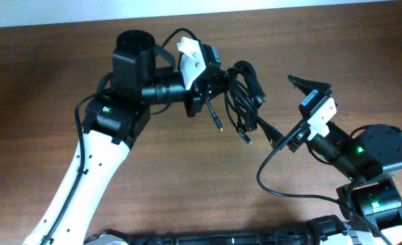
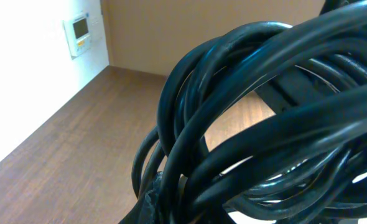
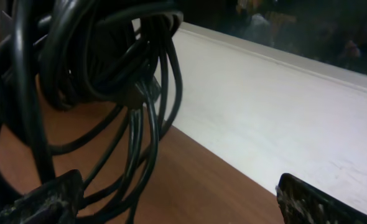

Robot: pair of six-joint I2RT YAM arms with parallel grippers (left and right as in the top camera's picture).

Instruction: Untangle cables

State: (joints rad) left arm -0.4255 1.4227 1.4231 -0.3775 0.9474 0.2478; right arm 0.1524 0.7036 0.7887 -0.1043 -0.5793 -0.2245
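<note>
The cables [image 1: 242, 95] form a black looped bundle hanging above the brown table [image 1: 44, 82], with plug ends dangling at its lower side [image 1: 246, 139]. My left gripper [image 1: 213, 80] is shut on the bundle's left side. In the left wrist view the cables [image 2: 258, 106] fill most of the frame, and one dark finger [image 2: 152, 200] presses against them. My right gripper [image 1: 295, 112] stands wide open just right of the bundle, holding nothing. In the right wrist view the cables [image 3: 109, 74] hang to the left, beside the left fingertip [image 3: 40, 199], and the gripper [image 3: 177, 202] has bare table between its fingers.
The right arm's own thicker black wire [image 1: 269, 178] loops over the table near its base. A white wall [image 3: 283, 106] borders the table's far edge. A small wall panel [image 2: 79, 34] shows in the left wrist view.
</note>
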